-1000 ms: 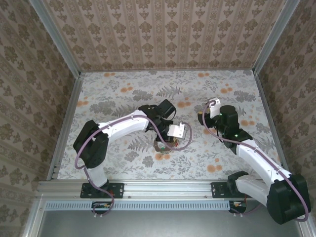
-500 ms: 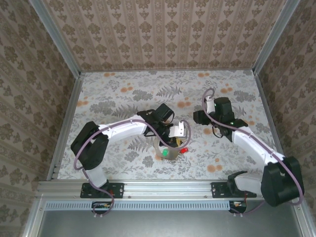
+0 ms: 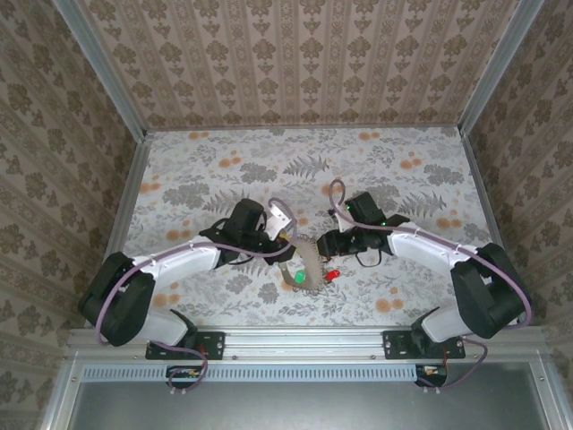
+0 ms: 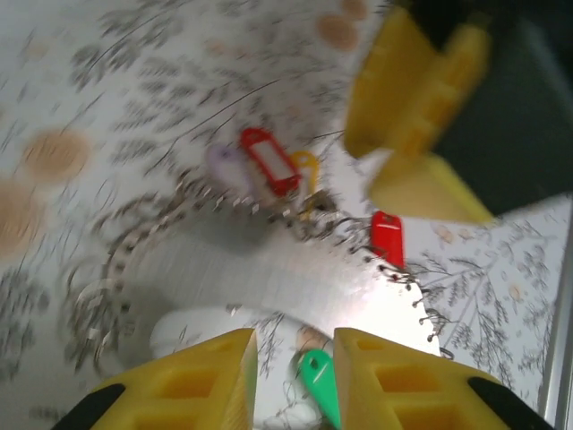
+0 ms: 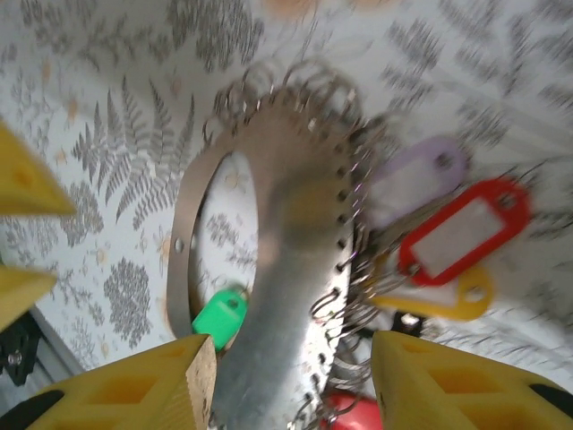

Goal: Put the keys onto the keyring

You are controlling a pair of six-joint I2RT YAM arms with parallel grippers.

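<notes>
The keyring (image 3: 309, 265) is a flat silvery band bent into a loop and edged with small wire rings, lying on the table between my two grippers. Keys with coloured heads hang from it: green (image 3: 298, 279), red (image 3: 332, 273), and in the right wrist view a red-framed one (image 5: 461, 228), a purple one (image 5: 416, 175) and a yellow one (image 5: 439, 296). My left gripper (image 4: 295, 376) is open over the green key (image 4: 318, 376). My right gripper (image 5: 291, 385) is open, its fingers standing either side of the band (image 5: 286, 296).
The floral tabletop (image 3: 206, 170) is boxed in by patterned walls and a metal rail (image 3: 295, 340) at the near edge. The two grippers sit close together over the keyring; the right gripper's yellow fingers (image 4: 421, 81) show in the left wrist view.
The left gripper has opened and drawn back to the left, leaving the keyring on the table. The right arm has swung left and down to the keyring.
</notes>
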